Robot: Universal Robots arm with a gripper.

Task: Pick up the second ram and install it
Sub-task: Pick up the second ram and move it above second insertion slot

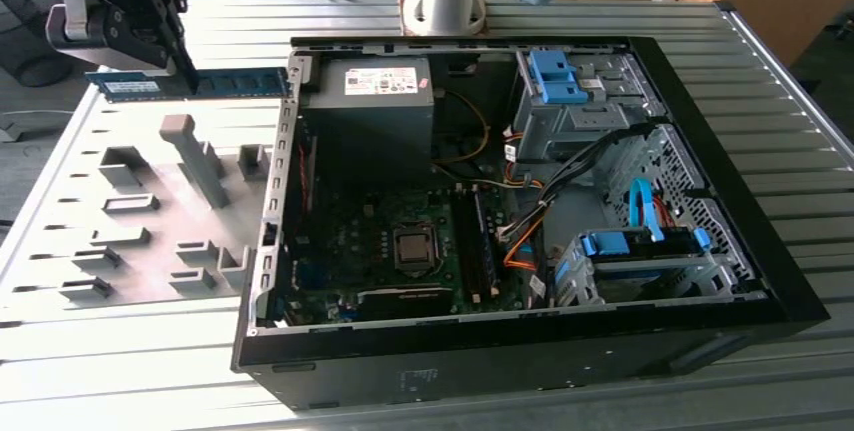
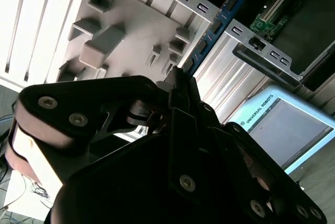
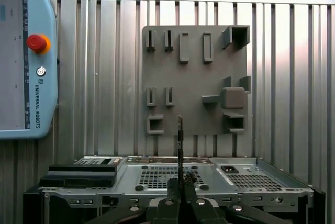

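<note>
Ribbed metal table (image 1: 107, 371) carries the whole setup. At the exterior view's left you've got the pincer (image 1: 178, 73) hanging above the far edge of the grey fixture plate (image 1: 147, 221), clamped on the second ram (image 1: 240, 82). The stick is clear of the plate and held level and on edge. One end pokes out past the pincer toward the exterior view's left, the other sits just beside the side wall of the open PC case (image 1: 747, 251). In the first wrist view you see the second ram (image 3: 180, 140) edge-on, a thin line rising out of the pincer (image 3: 180, 185), with the fixture plate (image 3: 193, 77) behind it and a teach pendant (image 3: 26, 62) lying on the table. In the second wrist view the blue-green board (image 2: 217, 25) with dark chips runs out from the pincer (image 2: 180, 80) past the plate (image 2: 131, 30). Moving right in the exterior view, the case lies on its side with the power supply (image 1: 367, 111) at the far end and the motherboard (image 1: 360, 241) below it. The memory slots (image 1: 474, 241) are beside the CPU socket (image 1: 414, 248), well apart from the held stick. Furthest right are the blue drive-bay latches (image 1: 561, 76).
</note>
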